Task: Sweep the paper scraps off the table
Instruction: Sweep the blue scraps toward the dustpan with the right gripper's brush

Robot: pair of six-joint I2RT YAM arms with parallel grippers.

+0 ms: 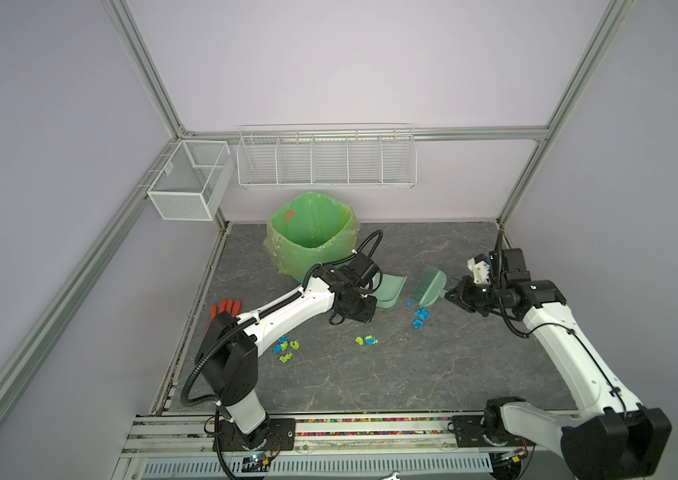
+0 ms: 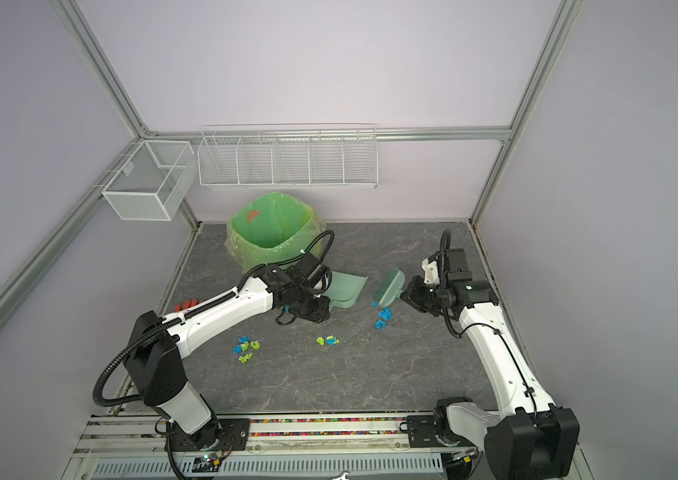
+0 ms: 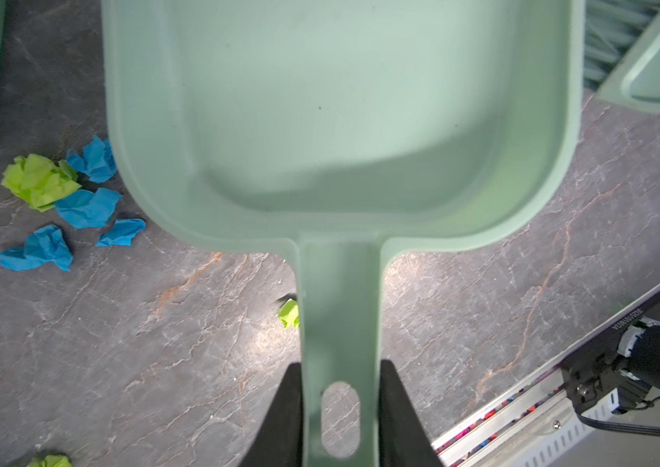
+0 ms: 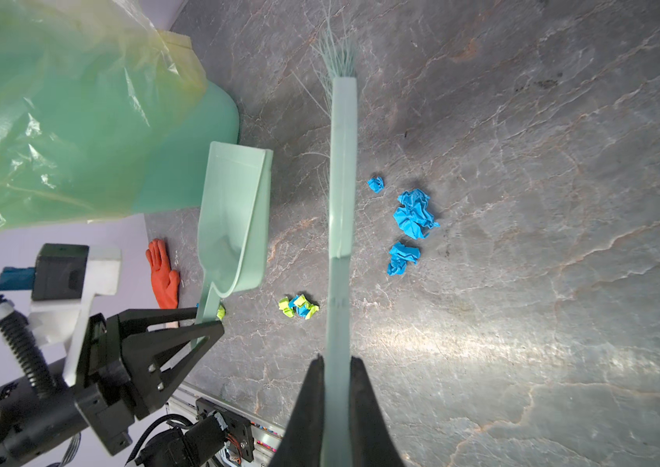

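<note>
Paper scraps, blue and lime green, lie in four clusters on the dark marbled table (image 1: 412, 374): a blue one (image 1: 420, 316) (image 4: 413, 214) and three mixed ones. My left gripper (image 3: 340, 376) (image 1: 370, 297) is shut on the handle of a pale green dustpan (image 3: 340, 121) (image 1: 389, 291); the pan looks empty. My right gripper (image 4: 337, 364) (image 1: 451, 296) is shut on the handle of a matching brush (image 4: 342, 182) (image 1: 428, 286), whose head sits just beyond the blue cluster, right of the dustpan.
A bin with a green liner (image 1: 310, 232) stands behind the dustpan. An orange-red glove (image 1: 225, 309) lies at the table's left edge, partly behind the left arm. White wire baskets (image 1: 327, 160) hang on the back wall. A metal rail (image 1: 370, 428) runs along the front.
</note>
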